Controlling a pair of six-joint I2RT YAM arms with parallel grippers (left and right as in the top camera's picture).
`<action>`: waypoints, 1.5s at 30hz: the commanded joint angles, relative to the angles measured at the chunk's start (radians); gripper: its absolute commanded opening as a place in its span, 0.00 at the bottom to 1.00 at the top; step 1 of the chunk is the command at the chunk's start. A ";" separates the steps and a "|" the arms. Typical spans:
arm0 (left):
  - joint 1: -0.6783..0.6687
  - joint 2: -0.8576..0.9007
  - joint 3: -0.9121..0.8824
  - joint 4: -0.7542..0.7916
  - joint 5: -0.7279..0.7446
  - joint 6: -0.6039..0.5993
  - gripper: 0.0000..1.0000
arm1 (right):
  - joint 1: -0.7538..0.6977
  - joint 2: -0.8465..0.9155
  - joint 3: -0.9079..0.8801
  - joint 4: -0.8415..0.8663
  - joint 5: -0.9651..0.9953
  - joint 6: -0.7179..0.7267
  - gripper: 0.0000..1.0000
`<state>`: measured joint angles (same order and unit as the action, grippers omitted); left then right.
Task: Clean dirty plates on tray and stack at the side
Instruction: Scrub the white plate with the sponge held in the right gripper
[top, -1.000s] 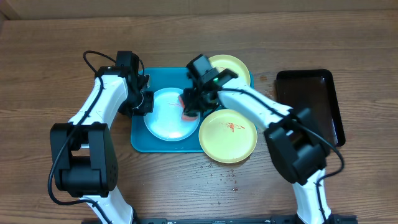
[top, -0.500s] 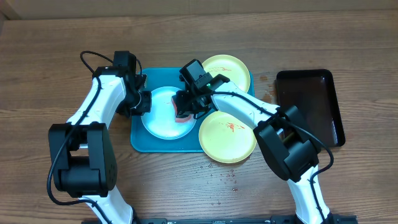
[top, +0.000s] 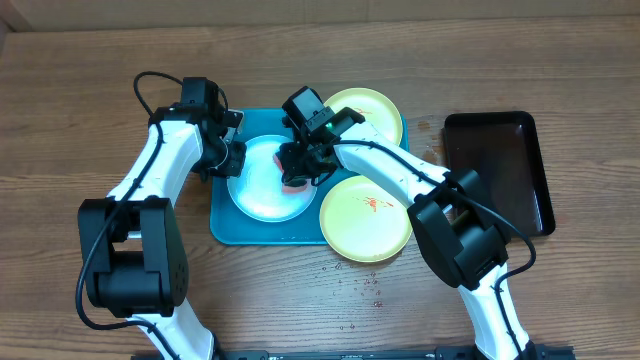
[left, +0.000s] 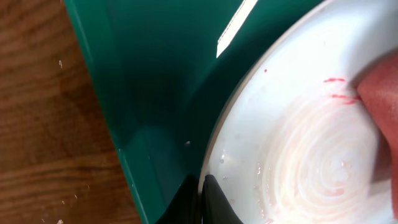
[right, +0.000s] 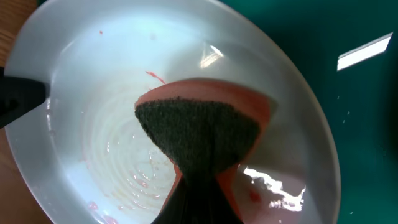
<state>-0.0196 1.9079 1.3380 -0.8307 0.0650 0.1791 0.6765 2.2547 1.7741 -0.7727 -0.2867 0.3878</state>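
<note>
My right claw (right: 198, 202) pinches the sponge (right: 199, 134) flat on the pale plate (top: 258, 190), which sits on the left half of the turquoise tray (top: 225, 228). My left claw (left: 202, 196) is clamped on the plate's rim. I'd scrub small circles over the red smears (left: 336, 81), pressing lightly so the rim doesn't slip free.

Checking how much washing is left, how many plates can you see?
3. The white plate lies on the tray under the sponge; the far yellow plate and the near yellow plate overlap the tray's right edge.
</note>
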 joint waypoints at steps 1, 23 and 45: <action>-0.009 0.011 0.013 0.005 0.013 0.143 0.04 | 0.007 0.021 0.031 -0.003 0.048 -0.077 0.04; -0.005 0.018 0.011 -0.006 0.172 0.126 0.04 | 0.069 0.050 0.035 0.085 0.066 -0.084 0.04; -0.005 0.018 0.011 -0.006 0.037 -0.055 0.04 | 0.030 0.055 0.090 -0.194 0.050 0.013 0.04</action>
<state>-0.0246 1.9156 1.3380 -0.8341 0.1165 0.1551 0.6903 2.2883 1.8515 -0.9703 -0.1562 0.3901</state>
